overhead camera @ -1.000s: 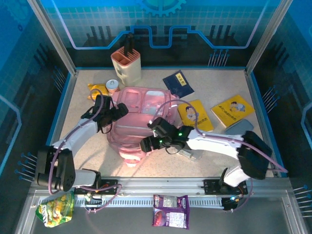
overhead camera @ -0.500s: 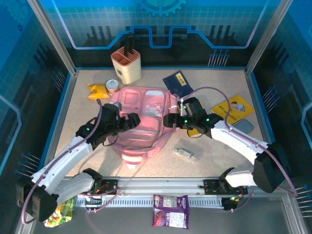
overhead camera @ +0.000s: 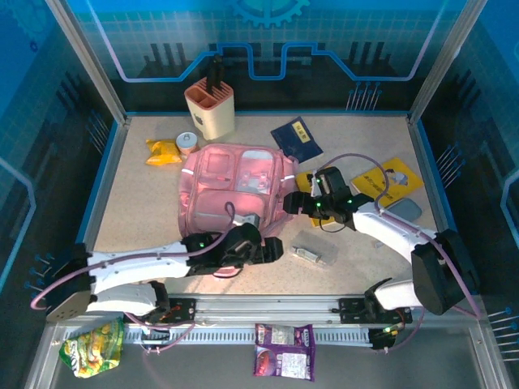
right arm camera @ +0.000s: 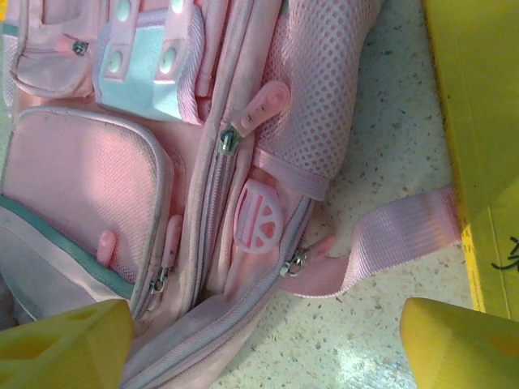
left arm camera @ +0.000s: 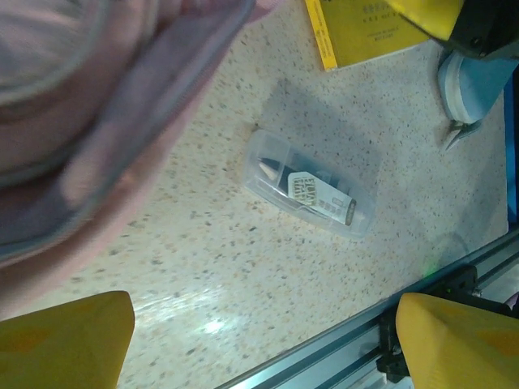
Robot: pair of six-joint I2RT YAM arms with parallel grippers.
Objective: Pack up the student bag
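Observation:
The student bag [overhead camera: 231,190], a soft pink backpack with pale zip trim, lies flat in the middle of the table. My left gripper [overhead camera: 274,251] hovers open at the bag's near right corner; in its wrist view the bag's edge [left arm camera: 97,121] is at the upper left and a clear plastic case [left arm camera: 312,194] lies ahead of the open gripper [left arm camera: 263,348]. My right gripper [overhead camera: 290,203] is open at the bag's right side. Its wrist view looks down on the bag's zips [right arm camera: 292,263], a mesh side pocket [right arm camera: 316,97] and a pink strap [right arm camera: 397,239], with nothing between the fingers [right arm camera: 65,344].
The clear case [overhead camera: 310,256] lies right of the bag's front. Yellow books [overhead camera: 393,180], a dark blue booklet [overhead camera: 296,138] and a grey pouch [overhead camera: 403,209] lie to the right. A pen holder [overhead camera: 211,109], a yellow snack [overhead camera: 162,151] and a small cup [overhead camera: 186,143] stand behind.
My left arm swung from the bag's left side round to its near right corner. The right gripper moved from the bag's front to its right side, then held there.

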